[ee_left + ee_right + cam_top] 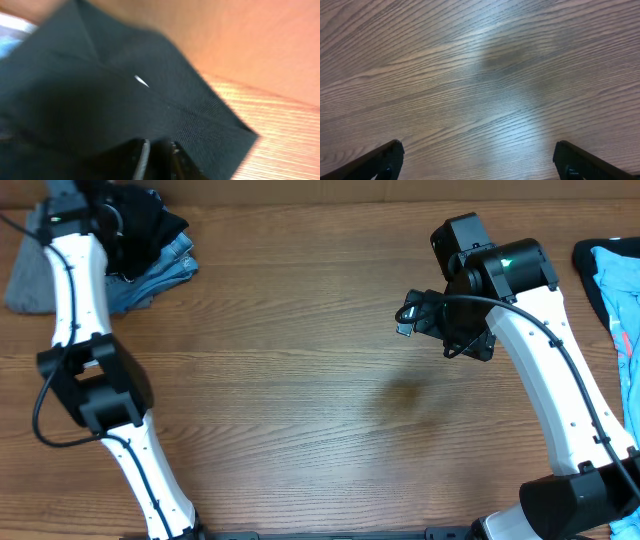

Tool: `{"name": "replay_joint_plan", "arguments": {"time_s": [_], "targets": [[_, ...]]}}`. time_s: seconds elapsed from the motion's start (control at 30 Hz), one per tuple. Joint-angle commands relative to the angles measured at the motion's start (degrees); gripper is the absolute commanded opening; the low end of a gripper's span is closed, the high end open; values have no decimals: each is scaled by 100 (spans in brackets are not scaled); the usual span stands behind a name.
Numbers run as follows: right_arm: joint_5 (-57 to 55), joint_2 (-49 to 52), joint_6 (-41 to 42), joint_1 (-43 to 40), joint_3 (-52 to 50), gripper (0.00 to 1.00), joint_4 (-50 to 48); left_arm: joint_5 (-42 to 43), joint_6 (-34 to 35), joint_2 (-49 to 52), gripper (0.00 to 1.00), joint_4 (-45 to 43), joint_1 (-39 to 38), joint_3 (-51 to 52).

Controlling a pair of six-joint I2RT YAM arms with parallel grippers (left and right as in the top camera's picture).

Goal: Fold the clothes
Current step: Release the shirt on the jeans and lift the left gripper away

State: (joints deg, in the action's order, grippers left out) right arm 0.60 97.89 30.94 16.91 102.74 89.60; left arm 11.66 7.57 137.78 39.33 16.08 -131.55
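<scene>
At ten o'clock your left hand [159, 159] pinched the black garment [125, 100], likely to lift it off the jeans [165, 275]; your right hand [477, 150] hovered spread at two o'clock.

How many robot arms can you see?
2. The white-and-black left robot arm reaches to the black fabric garment at the far-left corner; the matching right robot arm hangs over the brown wooden table. None looks hidden.

The overhead camera is looking straight down over the whole counter [300, 400]. The left wrist camera is sitting tight against the black garment [100, 100]. The right wrist camera is facing bare counter closely, a patch the overhead is also covering.
</scene>
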Motion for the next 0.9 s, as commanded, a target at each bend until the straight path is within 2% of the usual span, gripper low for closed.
{"name": "replay_joint_plan", "arguments": {"time_s": [0.0, 0.03, 0.13, 0.23, 0.3, 0.37, 0.43, 0.47, 0.5, 0.53, 0.7, 0.87], "targets": [[-55, -15, 33, -9, -7, 100, -33, -348, 15, 557, 21, 72, -55, 98], [-55, -15, 33, -9, -7, 100, -37, -348, 13, 619, 20, 109, -74, 98], [-52, -15, 44, -9, -7, 100, -35, -326, -35, 634, 8, 273, -103, 81], [-55, -15, 59, -9, -7, 100, -37, -192, -28, 446, 15, 402, -114, 2], [-55, -15, 79, -9, -7, 100, -37, 7, -28, 219, 27, 420, -111, -44], [-57, -15, 101, 2, -7, 100, -59, 184, -26, -90, 62, 420, -111, -55], [-83, -15, 197, 44, -7, 100, -127, 330, -22, -483, 69, 424, -111, -55], [-109, -15, 227, 66, -7, 100, -149, 343, 7, -627, 77, 437, -111, -55], [-118, -17, 229, 85, -7, 100, -168, 341, 59, -841, 94, 468, -111, -55], [-118, -17, 229, 114, -7, 100, -186, 341, 103, -1034, 100, 527, -111, -55], [-142, -111, 361, 328, -4, 100, -192, 352, 192, -2135, 100, 1241, -111, -55], [-382, -551, 385, 673, -4, 100, -66, 848, 184, -3018, 100, 2387, -111, -55]]}}
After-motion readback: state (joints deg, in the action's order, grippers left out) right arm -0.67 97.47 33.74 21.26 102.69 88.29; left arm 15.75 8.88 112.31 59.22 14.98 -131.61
